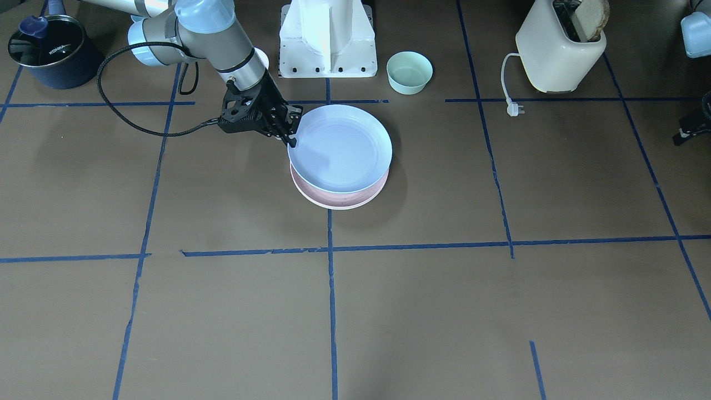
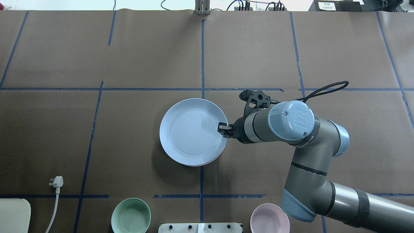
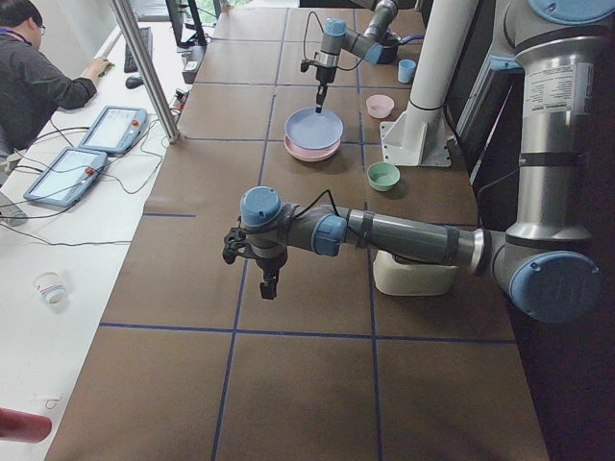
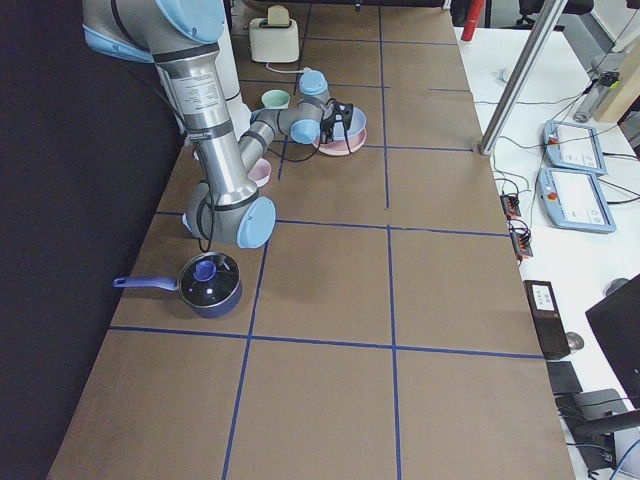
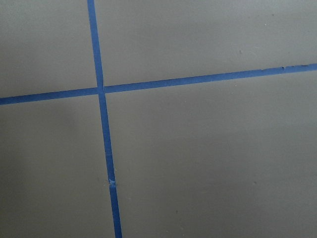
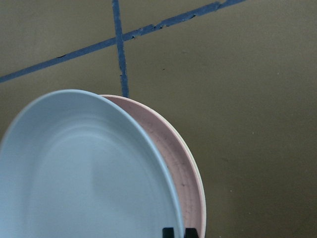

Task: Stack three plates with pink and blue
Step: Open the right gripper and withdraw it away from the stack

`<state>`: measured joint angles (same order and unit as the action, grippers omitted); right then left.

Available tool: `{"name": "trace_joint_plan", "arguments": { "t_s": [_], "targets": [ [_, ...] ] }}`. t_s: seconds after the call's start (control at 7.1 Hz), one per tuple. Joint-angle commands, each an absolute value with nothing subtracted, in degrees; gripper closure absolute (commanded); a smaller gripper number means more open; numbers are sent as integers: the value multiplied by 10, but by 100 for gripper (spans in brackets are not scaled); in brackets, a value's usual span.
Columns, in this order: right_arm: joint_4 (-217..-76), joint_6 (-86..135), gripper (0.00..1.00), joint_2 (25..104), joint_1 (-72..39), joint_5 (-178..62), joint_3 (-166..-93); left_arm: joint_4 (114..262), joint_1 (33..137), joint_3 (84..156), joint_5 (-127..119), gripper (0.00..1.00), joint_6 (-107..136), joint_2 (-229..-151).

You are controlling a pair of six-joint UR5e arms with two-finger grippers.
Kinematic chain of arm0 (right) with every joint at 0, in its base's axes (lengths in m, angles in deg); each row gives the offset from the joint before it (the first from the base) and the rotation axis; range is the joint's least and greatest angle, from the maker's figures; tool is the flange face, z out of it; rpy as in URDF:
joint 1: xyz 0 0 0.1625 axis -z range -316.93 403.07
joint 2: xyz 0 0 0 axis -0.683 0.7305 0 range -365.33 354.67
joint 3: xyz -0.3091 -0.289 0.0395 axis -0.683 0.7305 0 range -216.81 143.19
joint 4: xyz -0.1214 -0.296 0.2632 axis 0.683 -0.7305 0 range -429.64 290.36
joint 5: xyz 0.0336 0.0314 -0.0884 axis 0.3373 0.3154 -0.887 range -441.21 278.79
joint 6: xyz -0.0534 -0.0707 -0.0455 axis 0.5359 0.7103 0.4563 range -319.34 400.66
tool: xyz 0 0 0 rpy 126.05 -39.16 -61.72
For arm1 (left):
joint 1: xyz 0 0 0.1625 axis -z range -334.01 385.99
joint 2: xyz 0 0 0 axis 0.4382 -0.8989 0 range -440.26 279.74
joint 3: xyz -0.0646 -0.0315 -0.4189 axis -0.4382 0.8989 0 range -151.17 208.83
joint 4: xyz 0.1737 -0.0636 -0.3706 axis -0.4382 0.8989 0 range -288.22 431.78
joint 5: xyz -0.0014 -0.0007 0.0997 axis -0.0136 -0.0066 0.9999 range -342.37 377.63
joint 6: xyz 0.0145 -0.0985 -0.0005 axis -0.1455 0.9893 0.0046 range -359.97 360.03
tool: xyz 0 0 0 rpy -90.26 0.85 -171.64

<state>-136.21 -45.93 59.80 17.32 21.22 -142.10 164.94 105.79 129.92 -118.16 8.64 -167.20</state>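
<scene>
The light blue plate [image 1: 341,147] is held above the pale pink plate [image 1: 339,199] near the table's middle, its rim on my gripper's side slightly raised. My right gripper [image 1: 290,139] is shut on the blue plate's rim [image 2: 223,127]; the right wrist view shows the blue plate [image 6: 74,173] over the pink plate [image 6: 173,148]. A thin pale edge shows around the pink plate; I cannot tell if it is the cream plate. My left gripper [image 3: 269,285] hovers over bare table far from the plates; I cannot tell if it is open.
A mint-green bowl [image 1: 409,72] and a small pink bowl [image 2: 270,218] stand by the robot's base [image 1: 328,39]. A cream toaster [image 1: 561,47] with a loose plug [image 1: 514,108] and a dark pot [image 1: 50,50] stand at the robot's side edge.
</scene>
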Motion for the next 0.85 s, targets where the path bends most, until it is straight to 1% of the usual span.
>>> {"name": "trace_joint_plan", "arguments": {
  "t_s": [0.0,0.42,0.56,0.7],
  "targets": [
    [-1361,-459,0,599,171,212,-1421,1649,1058,1298,-1182,0,86,-1671],
    [-1363,-459,0,601,159,218,-1423,1649,1058,1298,-1182,0,86,-1670],
    [-1404,-446,0,608,122,239,-1428,1649,1058,1299,-1182,0,85,-1668],
    [-1485,-368,0,610,85,270,-1450,1649,1059,1299,-1176,0,68,-1667]
  ]
}}
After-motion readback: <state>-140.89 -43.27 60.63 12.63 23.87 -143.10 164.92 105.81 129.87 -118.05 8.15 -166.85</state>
